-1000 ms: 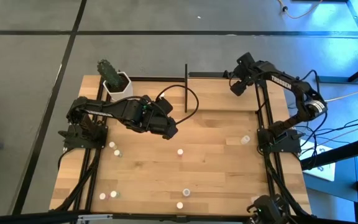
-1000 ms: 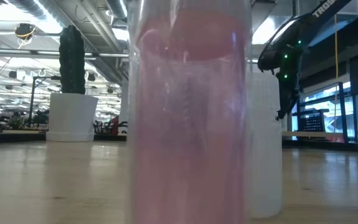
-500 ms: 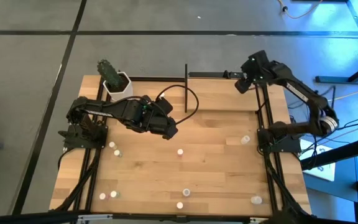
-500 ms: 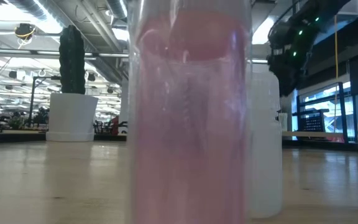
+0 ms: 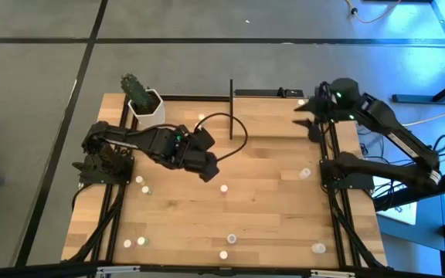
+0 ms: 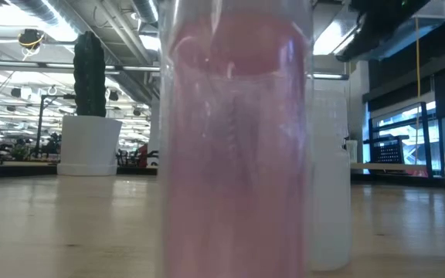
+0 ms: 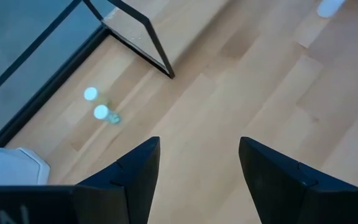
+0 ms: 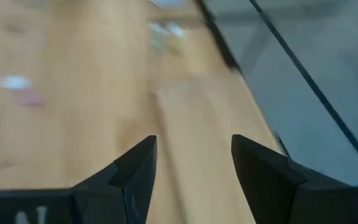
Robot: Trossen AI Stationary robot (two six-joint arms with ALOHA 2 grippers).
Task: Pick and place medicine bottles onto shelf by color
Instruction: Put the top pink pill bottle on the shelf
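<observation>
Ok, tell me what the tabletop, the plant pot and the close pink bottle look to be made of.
Tabletop: light wood planks with a matte finish; grain and board seams show. Plant pot: smooth white, probably ceramic or plastic; the look leaves that open. Pink bottle: translucent, glossy, likely plastic; light shines through its wall.

no readable text, label, brand or number on any bottle in these views

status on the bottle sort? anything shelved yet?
Shelved: hard to tell; a small pale object rests on the light-wood shelf board. In hand: nothing; the left gripper and right gripper are both open and empty. Left: tiny white-capped medicine bottles scattered across the wooden tabletop.
</observation>
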